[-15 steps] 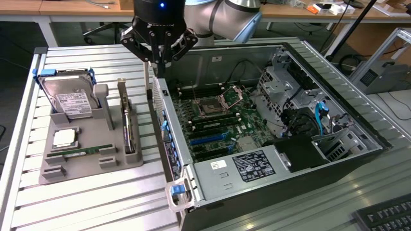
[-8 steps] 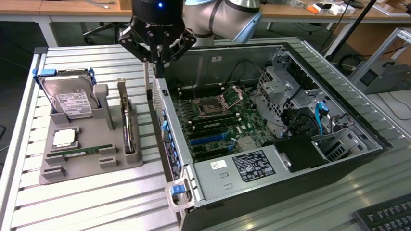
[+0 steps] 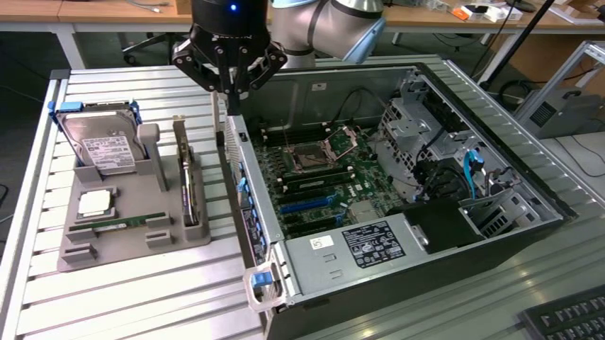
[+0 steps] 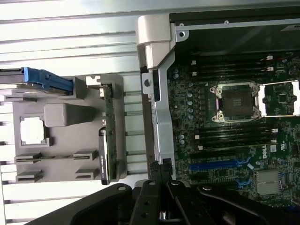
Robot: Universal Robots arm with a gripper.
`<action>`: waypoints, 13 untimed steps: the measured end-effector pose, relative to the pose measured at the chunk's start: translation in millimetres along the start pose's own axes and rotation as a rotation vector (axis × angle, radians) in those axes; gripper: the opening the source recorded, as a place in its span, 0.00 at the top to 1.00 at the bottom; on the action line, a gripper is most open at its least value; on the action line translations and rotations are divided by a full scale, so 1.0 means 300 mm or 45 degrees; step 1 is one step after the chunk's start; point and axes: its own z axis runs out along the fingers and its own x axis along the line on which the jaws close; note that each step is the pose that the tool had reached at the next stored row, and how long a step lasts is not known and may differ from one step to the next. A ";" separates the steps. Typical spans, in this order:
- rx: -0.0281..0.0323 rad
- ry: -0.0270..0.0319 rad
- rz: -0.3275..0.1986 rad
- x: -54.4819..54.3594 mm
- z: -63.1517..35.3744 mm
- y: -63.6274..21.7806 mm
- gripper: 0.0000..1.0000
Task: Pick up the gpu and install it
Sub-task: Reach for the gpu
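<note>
The gpu [image 3: 189,180] stands on its long edge in a slot of the grey holder [image 3: 132,244] on the exterior view's left, a thin green board with a dark face. In the wrist view the gpu [image 4: 109,133] runs along the holder's side nearest the computer case. My gripper [image 3: 232,105] hangs shut above the case's rear wall, between the holder and the motherboard, with nothing between its fingers. Its black fingers [image 4: 154,194] show pressed together over that metal wall. The gripper is above the gpu and a little to its case side, not touching it.
The open computer case [image 3: 529,191] lies on its side with the motherboard [image 3: 317,166] and blue card slots [image 3: 307,204] exposed. The holder also carries a hard drive with blue handles [image 3: 104,138], a CPU [image 3: 95,203] and a RAM stick [image 3: 123,223]. A keyboard [image 3: 567,319] lies at the front right.
</note>
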 end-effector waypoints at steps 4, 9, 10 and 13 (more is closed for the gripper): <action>0.0001 0.0001 0.000 0.005 0.000 0.000 0.90; 0.0001 0.0001 0.000 0.010 0.000 -0.001 0.90; 0.0000 0.0000 0.000 0.010 0.000 -0.001 0.90; 0.0001 0.0000 0.000 0.015 0.000 -0.001 0.90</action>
